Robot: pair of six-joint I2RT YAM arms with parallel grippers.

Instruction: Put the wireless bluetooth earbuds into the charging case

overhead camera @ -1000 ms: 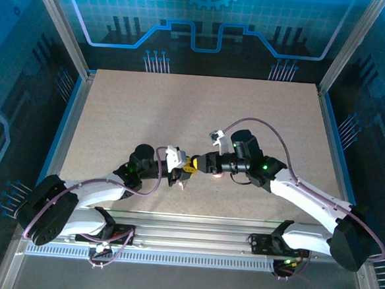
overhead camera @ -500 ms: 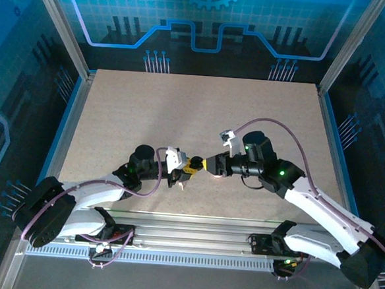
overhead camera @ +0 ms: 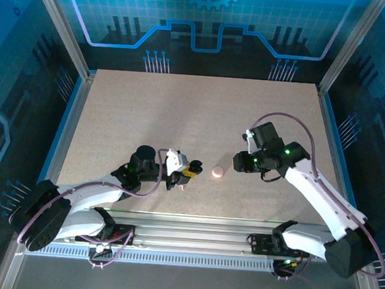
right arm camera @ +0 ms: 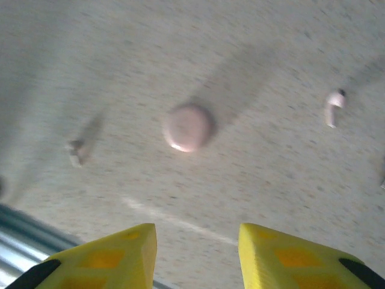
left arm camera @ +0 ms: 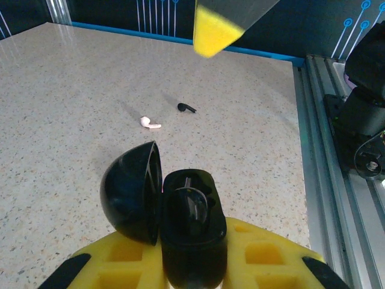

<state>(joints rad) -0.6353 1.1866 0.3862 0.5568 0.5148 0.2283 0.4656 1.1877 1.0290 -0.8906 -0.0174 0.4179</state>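
Clamped the case [left arm camera: 191, 232], a black one, in the left gripper [overhead camera: 188, 170], with the lid [left arm camera: 132, 195] open and swung to the left. Saw a dark shape inside the case, perhaps one earbud already seated; could not tell surely. Found the right gripper [right arm camera: 197, 238] released, jaws apart with nothing between, on the far side of the puck [overhead camera: 217, 172] from the case, with this pink puck just beside the case. Noticed, in the left wrist view, two loose buds flat on the table [left arm camera: 72, 90] beyond the open case: the white earbud [left arm camera: 149, 123] nearer to the case, the black earbud [left arm camera: 186, 108] a little farther and slightly right. Judged the black earbud as the match for this case, with its long axis about crosswise to the case. Judged the right arm as the proper one for the pick, being free, with the jaws set across the stem.
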